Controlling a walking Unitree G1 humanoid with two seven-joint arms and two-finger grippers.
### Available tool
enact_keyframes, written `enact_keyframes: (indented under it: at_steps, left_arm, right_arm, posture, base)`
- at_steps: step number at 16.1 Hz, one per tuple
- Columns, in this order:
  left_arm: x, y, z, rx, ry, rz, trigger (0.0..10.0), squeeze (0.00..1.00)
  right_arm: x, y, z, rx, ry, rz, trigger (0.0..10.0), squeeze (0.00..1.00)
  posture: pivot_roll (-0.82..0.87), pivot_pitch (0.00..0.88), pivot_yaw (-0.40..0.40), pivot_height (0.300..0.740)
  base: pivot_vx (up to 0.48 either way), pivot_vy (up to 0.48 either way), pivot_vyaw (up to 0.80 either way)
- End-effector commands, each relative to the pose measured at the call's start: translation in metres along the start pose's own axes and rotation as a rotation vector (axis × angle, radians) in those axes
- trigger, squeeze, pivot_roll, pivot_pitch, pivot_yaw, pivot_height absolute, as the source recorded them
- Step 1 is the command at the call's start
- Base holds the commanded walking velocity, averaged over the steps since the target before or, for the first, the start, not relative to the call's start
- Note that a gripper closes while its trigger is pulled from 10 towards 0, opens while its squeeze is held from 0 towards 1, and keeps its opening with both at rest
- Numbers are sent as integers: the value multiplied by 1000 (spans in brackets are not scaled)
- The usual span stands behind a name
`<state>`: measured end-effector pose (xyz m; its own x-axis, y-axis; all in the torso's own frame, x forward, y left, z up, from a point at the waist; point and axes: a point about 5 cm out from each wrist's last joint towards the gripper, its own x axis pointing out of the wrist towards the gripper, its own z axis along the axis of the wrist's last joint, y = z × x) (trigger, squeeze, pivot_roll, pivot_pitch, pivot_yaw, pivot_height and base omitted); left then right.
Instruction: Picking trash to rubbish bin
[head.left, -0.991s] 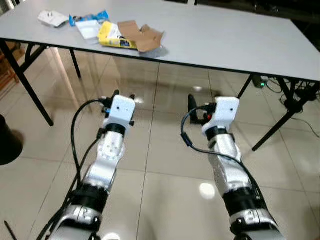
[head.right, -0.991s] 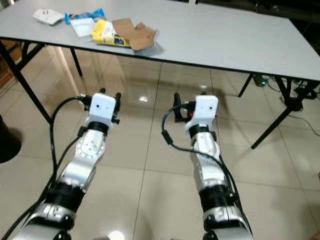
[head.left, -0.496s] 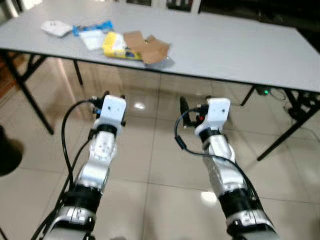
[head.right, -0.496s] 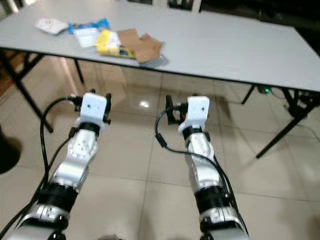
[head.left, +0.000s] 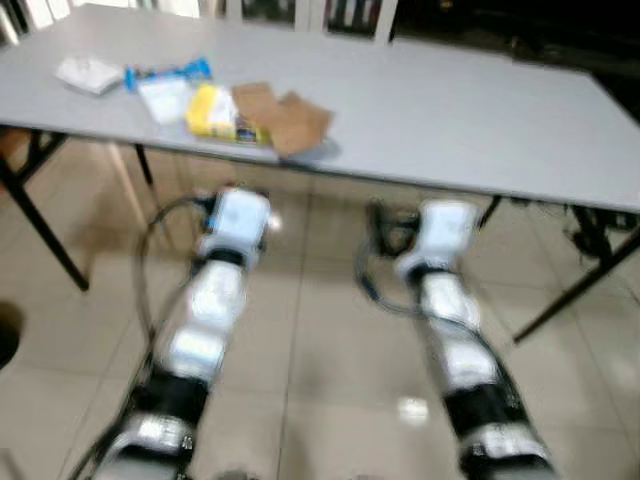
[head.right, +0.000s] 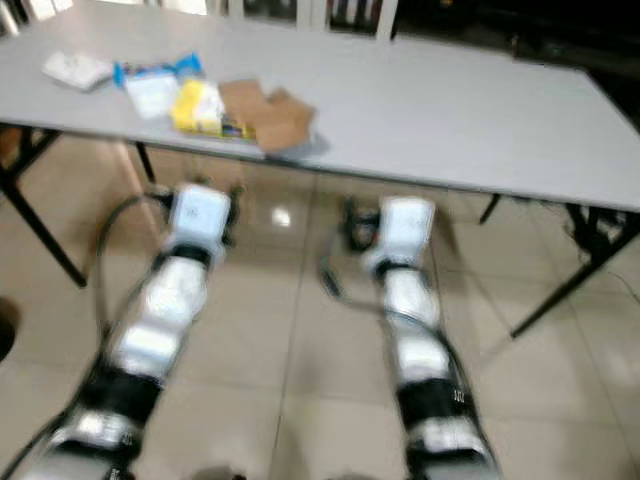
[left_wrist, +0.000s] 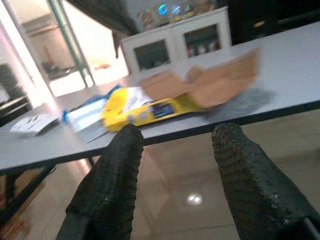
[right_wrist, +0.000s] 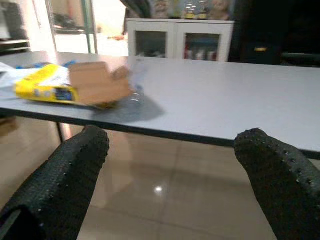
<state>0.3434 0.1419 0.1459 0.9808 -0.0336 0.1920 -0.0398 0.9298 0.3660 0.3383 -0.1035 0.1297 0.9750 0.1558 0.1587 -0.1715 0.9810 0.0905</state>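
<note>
Left gripper (left_wrist: 175, 145) open, right gripper (right_wrist: 170, 150) open

I see a long grey rectangular table (head.left: 470, 110) with black metal folding legs (head.left: 40, 235) running across the upper half of the head view. Beneath it, glossy beige floor tiles (head.left: 310, 330) fill the lower half and mirror a small bright ceiling light (head.left: 412, 408) at lower centre. A round dark object (head.left: 6, 335), too blurred for me to identify, sits at the left edge. In the right wrist view, a white cabinet with glass doors (right_wrist: 180, 39) stands beyond the table at upper centre.
</note>
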Motion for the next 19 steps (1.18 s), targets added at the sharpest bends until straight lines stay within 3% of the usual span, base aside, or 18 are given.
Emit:
enact_keyframes:
  at_steps: [1, 11, 12, 13, 19]
  left_arm:
    - [1, -10, 5, -15, -10, -30, 10000, 1000]
    - [1, -16, 8, 4, -26, -70, 10000, 1000]
    - [1, -16, 8, 14, -23, -76, 10000, 153]
    - [1, -17, 7, 17, -23, -80, 10000, 0]
    - [-1, -23, 16, -31, -82, -130, 10000, 0]
  right_arm:
    - [1, -14, 7, -10, -22, -40, 10000, 0]
    - [1, -13, 6, -9, -16, -37, 10000, 0]
    - [1, -13, 6, -8, -16, -37, 10000, 0]
    - [1, -13, 6, -8, -16, -38, 10000, 0]
    - [1, -12, 6, -6, -14, -36, 10000, 0]
  posture:
    - [-57, 95, -97, 740]
    - [-57, 97, -98, 740]
    - [-58, 97, -97, 740]
    - [-59, 96, -97, 740]
    - [-57, 98, -99, 740]
  base:
    - [480, 0, 0]
    - [480, 0, 0]
    - [480, 0, 0]
    - [480, 0, 0]
    - [451, 0, 0]
